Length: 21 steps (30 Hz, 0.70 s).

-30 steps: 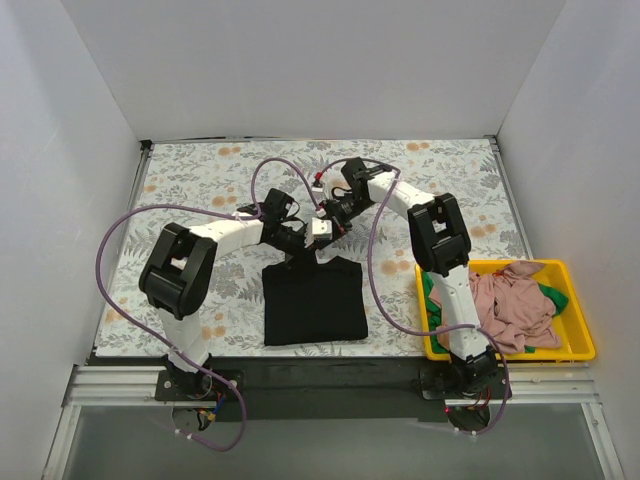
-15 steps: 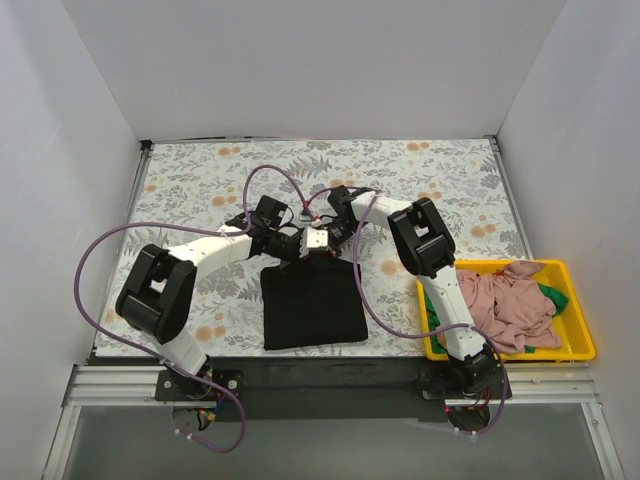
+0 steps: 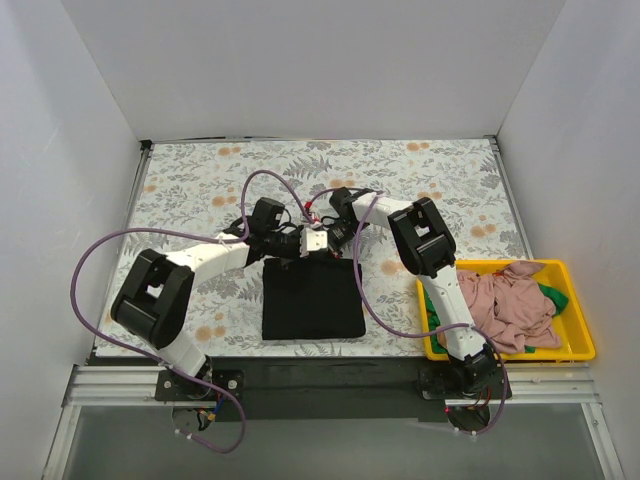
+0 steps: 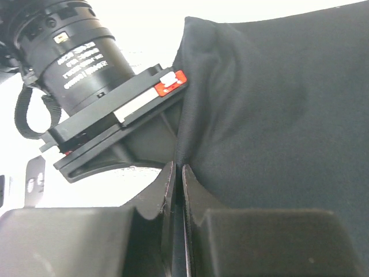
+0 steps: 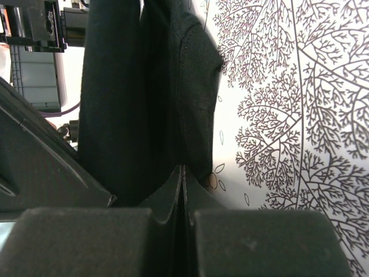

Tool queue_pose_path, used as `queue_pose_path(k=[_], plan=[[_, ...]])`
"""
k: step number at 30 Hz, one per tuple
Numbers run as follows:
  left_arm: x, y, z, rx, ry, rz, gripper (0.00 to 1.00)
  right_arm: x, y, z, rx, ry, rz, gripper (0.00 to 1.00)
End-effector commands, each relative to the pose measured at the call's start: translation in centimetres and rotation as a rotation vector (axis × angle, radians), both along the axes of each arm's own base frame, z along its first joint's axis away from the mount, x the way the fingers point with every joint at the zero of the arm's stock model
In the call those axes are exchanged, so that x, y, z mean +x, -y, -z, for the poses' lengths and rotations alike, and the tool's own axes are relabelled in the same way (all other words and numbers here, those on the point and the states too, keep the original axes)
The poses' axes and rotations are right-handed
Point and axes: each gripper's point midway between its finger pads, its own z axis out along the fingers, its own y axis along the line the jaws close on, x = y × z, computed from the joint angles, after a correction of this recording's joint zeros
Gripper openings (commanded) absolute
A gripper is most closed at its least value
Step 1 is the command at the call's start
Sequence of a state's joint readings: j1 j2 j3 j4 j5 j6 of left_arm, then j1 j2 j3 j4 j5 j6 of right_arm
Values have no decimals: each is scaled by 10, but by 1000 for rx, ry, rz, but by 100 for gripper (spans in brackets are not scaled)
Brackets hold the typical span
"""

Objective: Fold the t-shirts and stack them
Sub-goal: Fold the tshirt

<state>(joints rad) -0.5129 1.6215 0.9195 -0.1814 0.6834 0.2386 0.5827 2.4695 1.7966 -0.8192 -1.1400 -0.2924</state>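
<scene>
The black t-shirt (image 3: 312,300) lies folded into a rectangle on the floral tablecloth, near the front edge. My left gripper (image 3: 289,254) and right gripper (image 3: 330,254) sit close together at its far edge. In the left wrist view the left gripper (image 4: 177,176) is shut on a fold of the black t-shirt (image 4: 277,115). In the right wrist view the right gripper (image 5: 183,176) is shut on the black t-shirt's edge (image 5: 190,75). The pink t-shirt (image 3: 508,300) and the green t-shirt (image 3: 557,297) lie crumpled in the yellow bin (image 3: 575,350).
The yellow bin stands at the front right beside the right arm's base. The floral tablecloth (image 3: 430,180) covers the table between white walls on three sides. Purple cables loop over both arms. The right wrist's body (image 4: 86,63) is close beside the left gripper.
The right gripper has come down toward the table and the left gripper has risen a little at the black t-shirt's far edge, both still holding it. The left arm's elbow has swung left and lower. The shirt now lies flatter.
</scene>
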Motion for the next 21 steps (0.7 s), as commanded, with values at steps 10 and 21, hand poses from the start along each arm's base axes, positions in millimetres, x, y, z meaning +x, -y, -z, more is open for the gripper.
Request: queue_pose_path(k=[10,21], plan=[[27,0,-38,-87,296,-46,0,6,5,8,-24,37,-2,1],[-5,1,-43,-109,384,80,0,39,10,-33,-27,225,3,6]])
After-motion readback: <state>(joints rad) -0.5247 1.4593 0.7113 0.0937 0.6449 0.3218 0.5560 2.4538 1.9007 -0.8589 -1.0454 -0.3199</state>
